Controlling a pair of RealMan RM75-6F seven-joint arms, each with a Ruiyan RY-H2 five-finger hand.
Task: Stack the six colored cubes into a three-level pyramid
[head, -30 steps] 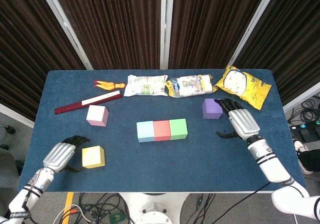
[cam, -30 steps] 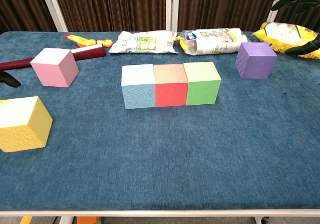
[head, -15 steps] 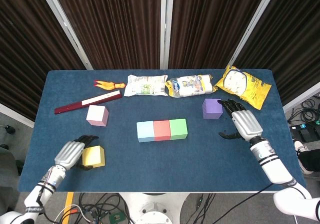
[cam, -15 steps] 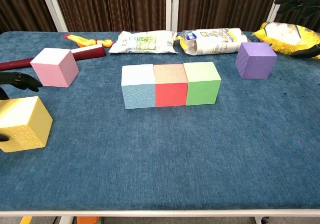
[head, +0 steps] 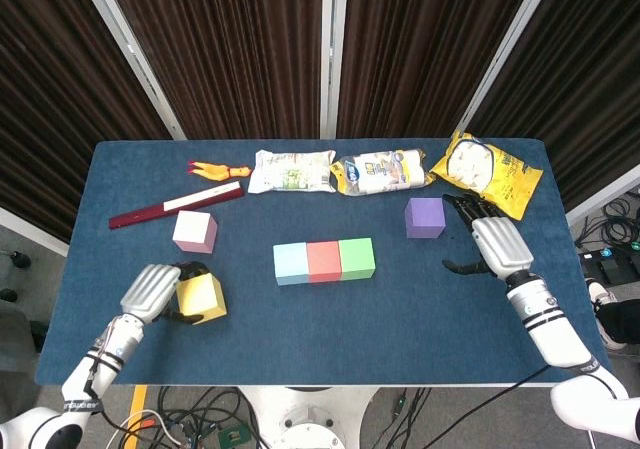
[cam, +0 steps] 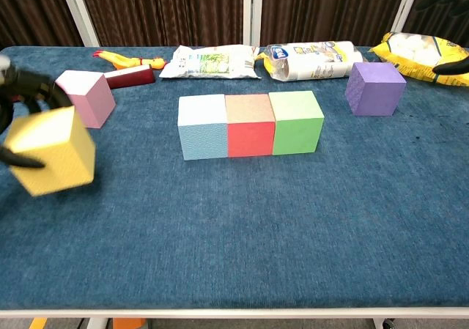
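Observation:
My left hand [head: 152, 292] grips the yellow cube [head: 201, 298] and holds it tilted just above the table at the front left; in the chest view the yellow cube [cam: 53, 152] is blurred, with dark fingers [cam: 29, 89] wrapped over its top. A light blue cube [head: 290, 263], a red cube [head: 323, 261] and a green cube [head: 356, 257] stand touching in a row at the centre. The pink cube [head: 194, 231] sits at the left. The purple cube [head: 424, 217] sits at the right. My right hand [head: 493, 246] hovers open, right of the purple cube and apart from it.
Along the far side lie a dark red bar [head: 176, 207], a small yellow-orange toy [head: 212, 170], two white snack packets [head: 292, 171] [head: 380, 172] and a yellow chip bag [head: 484, 172]. The blue table [head: 330, 339] has bare cloth in front of the cube row.
My left hand closed on the yellow cube, lifted it and carried it slightly right, tilting it. My right hand drifted a little to the right, away from the purple cube.

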